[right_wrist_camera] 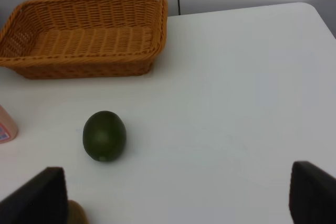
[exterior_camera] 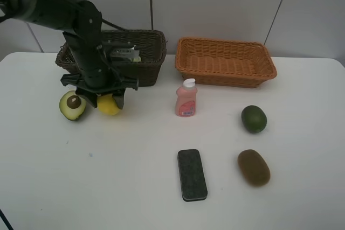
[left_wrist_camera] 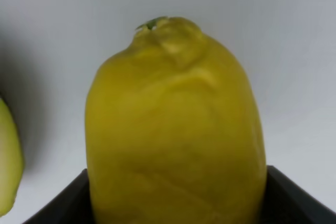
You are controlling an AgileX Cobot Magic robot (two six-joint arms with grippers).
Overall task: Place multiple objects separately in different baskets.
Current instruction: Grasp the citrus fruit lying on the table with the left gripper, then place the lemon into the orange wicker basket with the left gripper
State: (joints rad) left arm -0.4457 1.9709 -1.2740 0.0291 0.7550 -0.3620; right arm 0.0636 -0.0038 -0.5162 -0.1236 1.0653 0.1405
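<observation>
**Desk:** What did the wide shot take in?

**Arm:** A white table (exterior_camera: 302,197) with two wicker baskets at its far edge: the dark brown basket (exterior_camera: 153,57) to the left and the orange-tan basket (exterior_camera: 226,60) to the right, side by side but apart.

**Desk:** And your arms?

**Arm:** My left arm (exterior_camera: 59,9) reached down in front of the dark basket. My left pincer (exterior_camera: 105,100) was clenched on the yellow lemon (exterior_camera: 109,106), a finger pressed to each side, and the fruit was lifted off the table. My right pincer (right_wrist_camera: 178,198) hung released above the table, with nothing between its fingers (right_wrist_camera: 39,195).

**Desk:** The loose items?

**Arm:** The black eraser (exterior_camera: 192,174) lay flat near the front, with the brown kiwi (exterior_camera: 253,167) to its right. The pink bottle (exterior_camera: 186,98) stood upright mid-table. The halved avocado (exterior_camera: 73,105) lay cut face up, just beside the lemon. The green avocado (exterior_camera: 254,118) rested in front of the orange-tan basket, beyond the kiwi.
</observation>
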